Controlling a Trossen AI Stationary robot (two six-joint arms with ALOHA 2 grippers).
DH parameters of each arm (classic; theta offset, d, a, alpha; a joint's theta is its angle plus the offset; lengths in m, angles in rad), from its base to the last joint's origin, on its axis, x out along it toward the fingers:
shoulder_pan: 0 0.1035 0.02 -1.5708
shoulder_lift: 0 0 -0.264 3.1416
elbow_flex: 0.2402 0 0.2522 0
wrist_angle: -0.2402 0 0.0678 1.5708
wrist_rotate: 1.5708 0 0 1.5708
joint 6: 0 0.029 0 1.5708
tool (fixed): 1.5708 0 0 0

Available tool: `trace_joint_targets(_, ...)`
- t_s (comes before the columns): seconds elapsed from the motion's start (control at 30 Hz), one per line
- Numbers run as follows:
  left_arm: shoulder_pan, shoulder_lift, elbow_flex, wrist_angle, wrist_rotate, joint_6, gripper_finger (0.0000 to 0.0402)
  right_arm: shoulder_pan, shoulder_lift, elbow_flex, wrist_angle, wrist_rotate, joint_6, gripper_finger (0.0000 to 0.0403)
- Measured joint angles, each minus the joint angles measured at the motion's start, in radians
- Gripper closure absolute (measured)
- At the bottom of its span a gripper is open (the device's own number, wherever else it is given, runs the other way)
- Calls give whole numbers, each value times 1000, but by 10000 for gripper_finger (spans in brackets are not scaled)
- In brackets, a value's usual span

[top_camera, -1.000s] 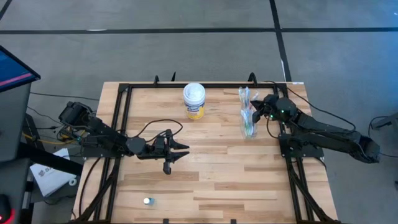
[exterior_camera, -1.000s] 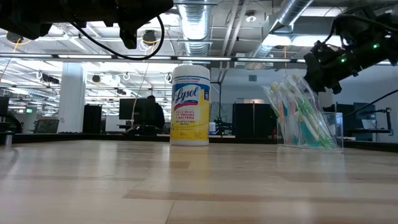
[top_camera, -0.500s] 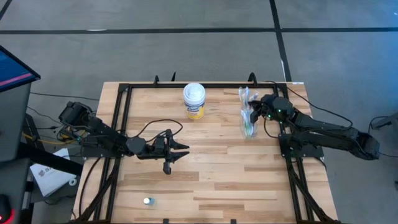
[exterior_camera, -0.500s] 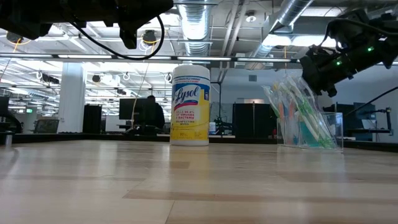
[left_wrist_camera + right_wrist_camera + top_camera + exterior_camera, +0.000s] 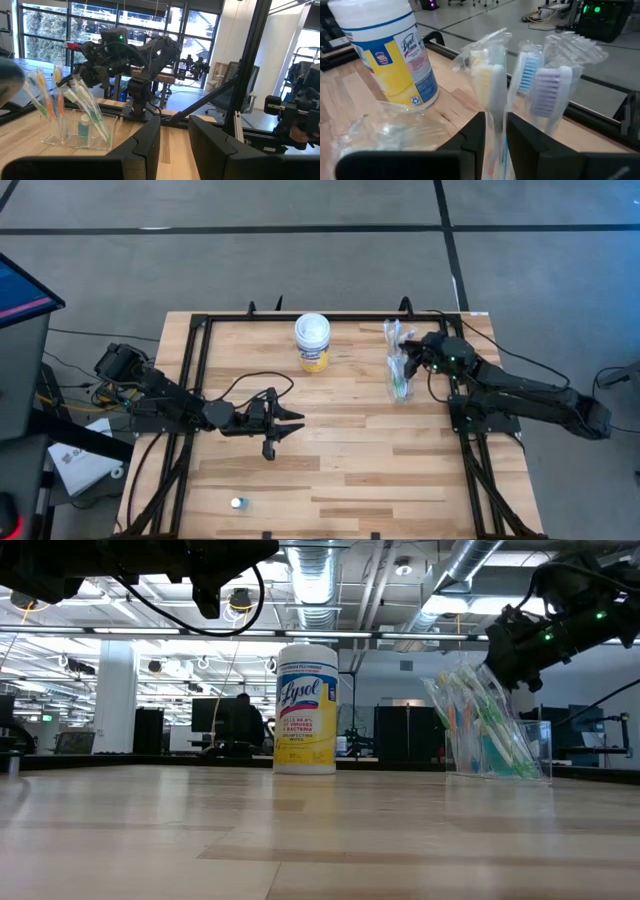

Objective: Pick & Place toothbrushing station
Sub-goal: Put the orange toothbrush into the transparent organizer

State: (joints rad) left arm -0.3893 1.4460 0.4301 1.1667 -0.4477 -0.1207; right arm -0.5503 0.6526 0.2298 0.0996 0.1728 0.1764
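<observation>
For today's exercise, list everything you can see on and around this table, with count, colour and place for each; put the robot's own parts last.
Table: one, light wood, dark frame around it.
Canister: one, yellow label, white lid, upright at the far middle.
Clear holder: one, compartmented, far right of the table.
Toothbrushes: several, wrapped, white, blue, green and orange, standing tilted in the holder.
Blue tube: one, small, inside a holder compartment.
Small object: one, pale, near the table's front left; too small to identify.
Person: one, dark clothing, in the room beyond.
Left gripper: open, empty, raised over the table's left middle.
Right gripper: around a wrapped toothbrush.
</observation>
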Motion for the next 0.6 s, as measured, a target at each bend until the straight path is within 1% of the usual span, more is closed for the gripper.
trace_joint_targets(0.13,0,0,0,0,0,0,306,0,-19,0,-24,-18,-12,335)
trace_joint_targets(0.6,0,0,0,0,0,0,306,0,-90,0,-62,-19,-45,335)
